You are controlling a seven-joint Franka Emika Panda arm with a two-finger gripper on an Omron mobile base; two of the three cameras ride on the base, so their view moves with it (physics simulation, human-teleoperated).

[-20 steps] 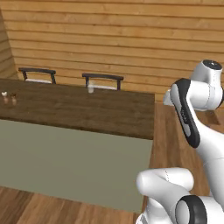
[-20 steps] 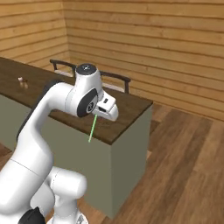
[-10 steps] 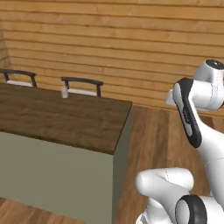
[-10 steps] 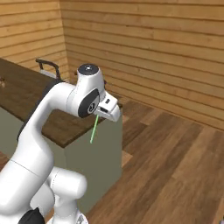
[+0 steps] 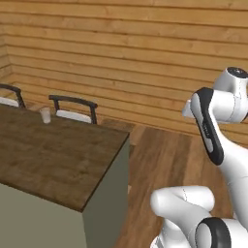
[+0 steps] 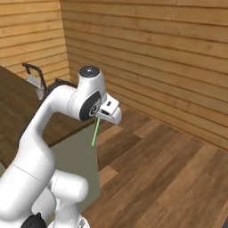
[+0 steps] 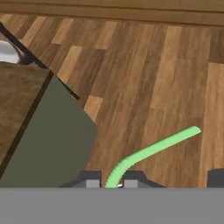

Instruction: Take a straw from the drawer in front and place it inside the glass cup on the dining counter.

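My gripper [image 7: 112, 183] is pinched tight on the straw [image 6: 95, 132], which hangs below my hand over the wood floor [image 6: 169, 169], just right of the dining counter [image 5: 53, 162]. The straw's long axis runs nearly upright. The glass cup [image 5: 45, 115] stands far and left of me, at the counter's far edge beside a chair [image 5: 72, 109].

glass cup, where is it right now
The glass cup stands at the far edge of the dining counter, left in the left base view, beside a chair.
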